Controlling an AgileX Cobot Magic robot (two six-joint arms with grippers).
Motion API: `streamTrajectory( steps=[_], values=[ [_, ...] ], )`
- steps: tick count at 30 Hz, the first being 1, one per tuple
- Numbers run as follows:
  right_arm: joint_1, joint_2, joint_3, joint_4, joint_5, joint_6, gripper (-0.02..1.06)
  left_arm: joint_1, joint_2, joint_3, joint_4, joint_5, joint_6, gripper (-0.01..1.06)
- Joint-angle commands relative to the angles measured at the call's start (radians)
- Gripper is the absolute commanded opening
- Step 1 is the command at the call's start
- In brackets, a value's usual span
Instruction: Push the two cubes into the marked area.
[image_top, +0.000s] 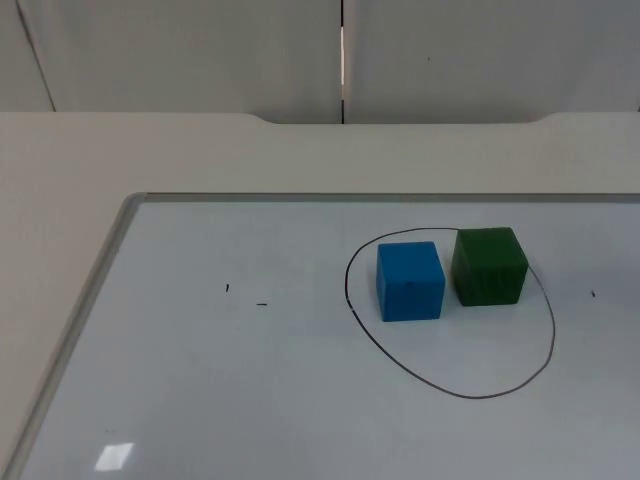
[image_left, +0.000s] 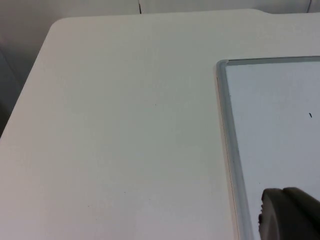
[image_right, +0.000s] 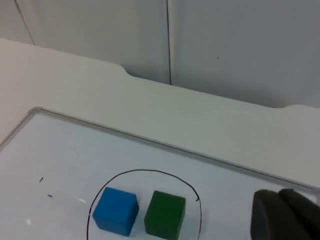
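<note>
The blue cube (image_top: 410, 281) and green cube (image_top: 489, 266) are seen side by side inside the drawn ring (image_top: 452, 388). The left hand (image_left: 290, 215) is held over the board's edge (image_left: 227, 130), the right hand (image_right: 285, 215) near the cubes; open or closed cannot be told.

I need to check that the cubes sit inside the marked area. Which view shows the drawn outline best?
The top view: the whole drawn outline closes around the blue cube and the green cube. The right wrist view cuts off its near part; the left wrist view shows the whiteboard's corner.

Blue cube (image_top: 410, 281) and green cube (image_top: 489, 266) sat upright, side by side, inside the hand-drawn black oval (image_top: 549, 345), green at blue's 3 o'clock, small gap between.
</note>
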Motion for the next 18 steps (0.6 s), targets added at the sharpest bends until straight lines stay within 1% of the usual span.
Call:
streamTrajectory(
  steps=[1, 2, 5, 6, 7, 9, 11, 12, 15, 18],
  values=[
    [0.002, -0.119, 0.06, 0.0, 0.04, -0.004, 0.01, 0.003, -0.005, 0.004, 0.005, 0.0, -0.002, 0.0],
    [0.002, -0.119, 0.06, 0.0, 0.04, -0.004, 0.01, 0.003, -0.005, 0.004, 0.005, 0.0, -0.002, 0.0],
    [0.002, -0.267, 0.129, 0.004, 0.098, -0.004, 0.01, 0.003, -0.005, 0.004, 0.005, 0.0, -0.002, 0.0],
    [0.002, -0.301, 0.148, 0.004, 0.118, -0.004, 0.01, 0.003, -0.005, 0.004, 0.005, 0.0, -0.002, 0.0],
    [0.002, -0.301, 0.148, 0.004, 0.118, -0.004, 0.01, 0.003, -0.005, 0.004, 0.005, 0.0, -0.002, 0.0],
    [0.002, -0.376, 0.18, 0.004, 0.162, -0.004, 0.01, 0.003, -0.005, 0.004, 0.005, 0.0, -0.002, 0.0],
    [0.002, -0.436, 0.207, 0.023, 0.216, -0.002, 0.01, 0.003, -0.005, 0.004, 0.005, 0.0, -0.002, 0.0],
    [0.002, -0.436, 0.207, 0.023, 0.216, -0.002, 0.01, 0.003, -0.005, 0.004, 0.005, 0.0, -0.002, 0.0],
    [0.002, -0.531, 0.244, 0.046, 0.299, -0.008, 0.01, 0.003, -0.005, 0.004, 0.005, 0.0, -0.002, 0.0],
    [0.002, -0.586, 0.26, 0.047, 0.333, -0.008, 0.01, 0.003, -0.005, 0.004, 0.005, 0.0, -0.002, 0.0]
  ],
)
